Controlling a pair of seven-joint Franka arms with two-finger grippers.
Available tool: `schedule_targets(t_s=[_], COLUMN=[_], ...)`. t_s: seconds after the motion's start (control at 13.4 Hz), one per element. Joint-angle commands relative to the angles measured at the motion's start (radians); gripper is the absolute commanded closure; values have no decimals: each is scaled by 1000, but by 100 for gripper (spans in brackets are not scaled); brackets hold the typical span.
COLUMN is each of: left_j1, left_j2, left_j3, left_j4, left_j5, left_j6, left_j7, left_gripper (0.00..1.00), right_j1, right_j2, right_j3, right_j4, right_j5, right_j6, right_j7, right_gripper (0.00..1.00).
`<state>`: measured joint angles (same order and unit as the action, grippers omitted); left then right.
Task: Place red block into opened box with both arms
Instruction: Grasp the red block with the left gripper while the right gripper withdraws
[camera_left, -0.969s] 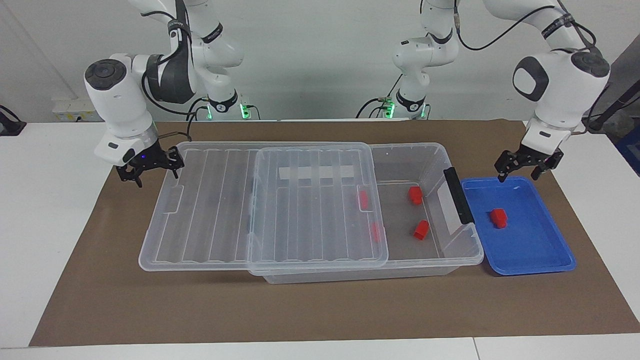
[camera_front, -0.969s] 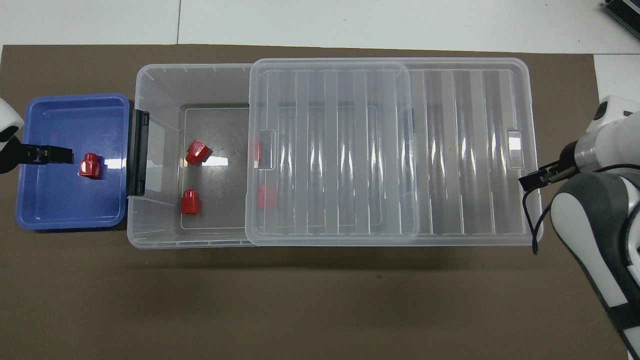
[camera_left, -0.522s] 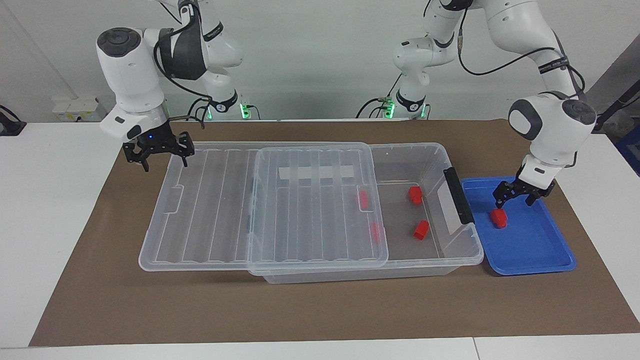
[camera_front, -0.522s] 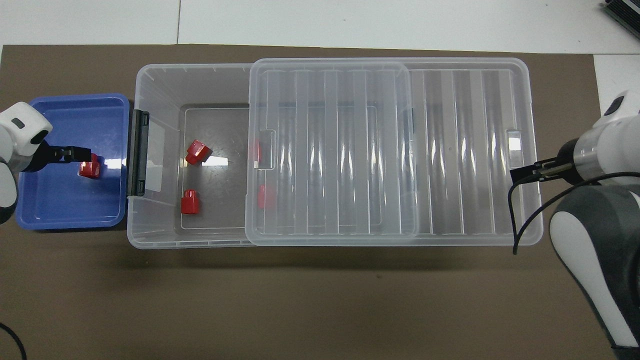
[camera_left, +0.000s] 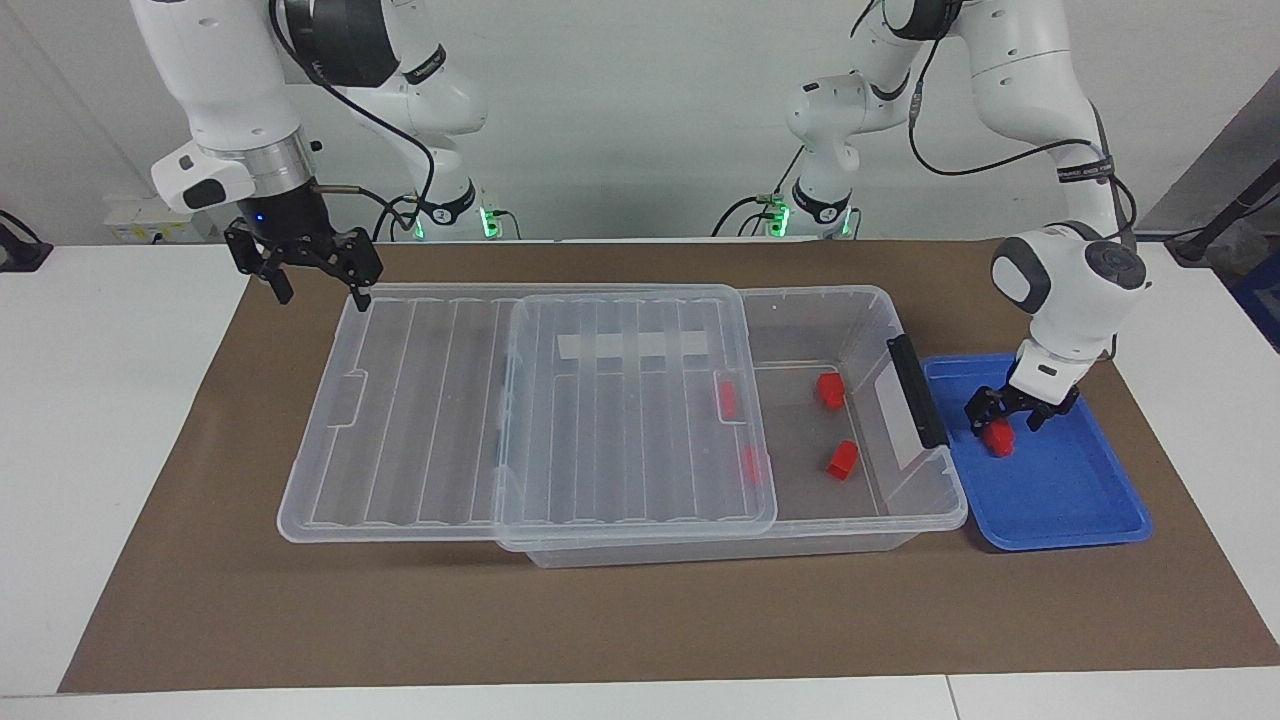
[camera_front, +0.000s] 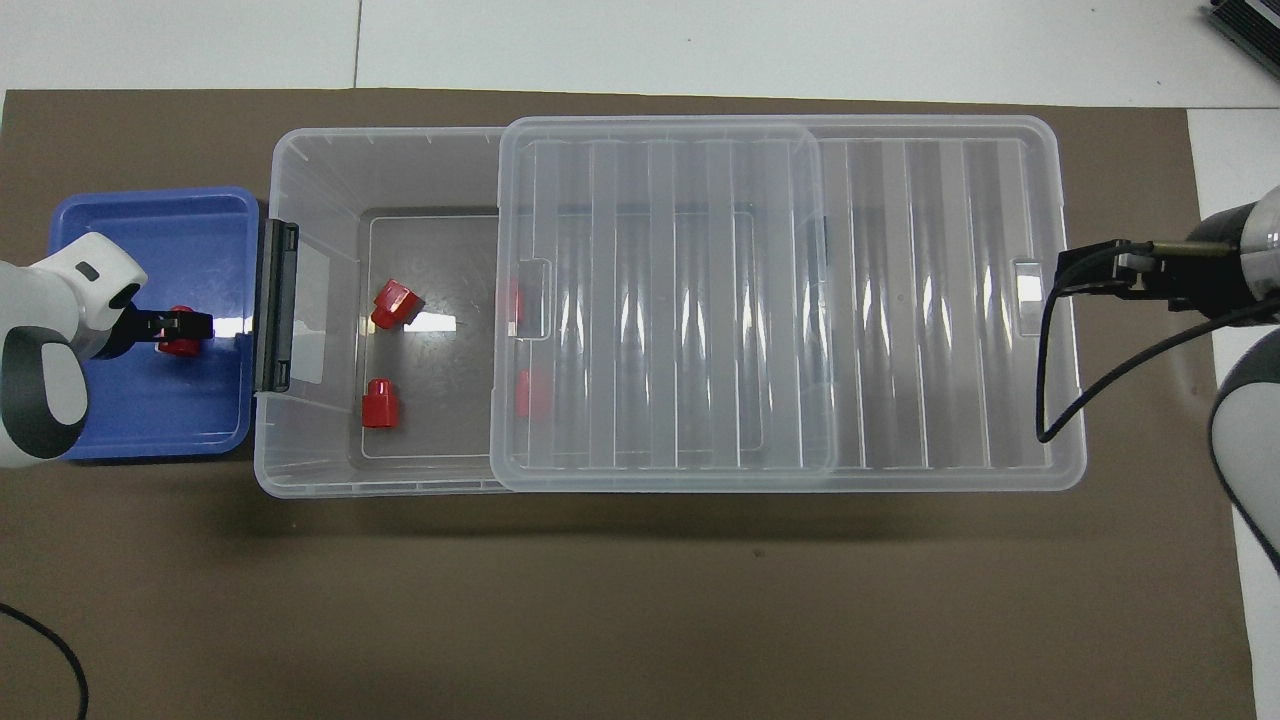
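Observation:
A red block (camera_left: 997, 438) (camera_front: 178, 347) lies in the blue tray (camera_left: 1080, 490) (camera_front: 130, 410) at the left arm's end of the table. My left gripper (camera_left: 1003, 422) (camera_front: 190, 326) is low in the tray and open, one finger on each side of the block's top. Beside the tray stands the opened box (camera_left: 885, 310) (camera_front: 300, 150). Its ribbed clear lid (camera_left: 630, 420) (camera_front: 660, 300) is slid toward the right arm's end. My right gripper (camera_left: 318, 290) (camera_front: 1068, 274) hangs open above the end of that lid, holding nothing.
Two red blocks (camera_left: 830, 390) (camera_left: 842, 460) lie on the box's uncovered floor, and two more (camera_left: 727, 398) (camera_left: 752, 465) show through the lid. A black bar handle (camera_left: 915, 390) sits on the box's end next to the tray. Brown paper covers the table.
My left gripper has come down and across the tray until it straddles the red block. My right gripper has risen from beside the lid's end to above it.

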<state>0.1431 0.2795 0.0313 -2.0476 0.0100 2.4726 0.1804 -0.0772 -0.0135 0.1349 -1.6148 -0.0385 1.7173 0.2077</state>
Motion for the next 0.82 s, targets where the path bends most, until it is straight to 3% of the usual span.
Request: schedule_targets(t_s=[0.0,0.15,0.22,0.3,0.52,0.6,0.75], left_j1=[15,13,13,13,12,12,12], left_j2=[-11,-11,-11,-11,-11,-11,-11], left_j3=[-7,-8,-7,-8,-7,-7,-7], left_j4=[-48,-54,-54,-54,-45,-40,-40], left_j5=[-18,-18,-18,-18,-18,-18,-16], left_j6=[64,75,75,74,62,54,51], left_j7=[27,27,27,27,28,28,33], left_gripper=[1,6,16,32,91,100,100], right_j1=[10,34,34,28,-6,-9,-7], right_j2=[69,53,46,43,43,41,43], right_j3=[5,3,3,3,-1,-5,-5], right_j4=[143,118,107,98,93,92,93], right_j5=[8,2,0,2,19,19,17], right_j6=[-123,-130,-136,-136,-136,-137,-130], right_j7=[24,25,24,16,12,10,13], right_gripper=[0,0,0,0,0,0,0])
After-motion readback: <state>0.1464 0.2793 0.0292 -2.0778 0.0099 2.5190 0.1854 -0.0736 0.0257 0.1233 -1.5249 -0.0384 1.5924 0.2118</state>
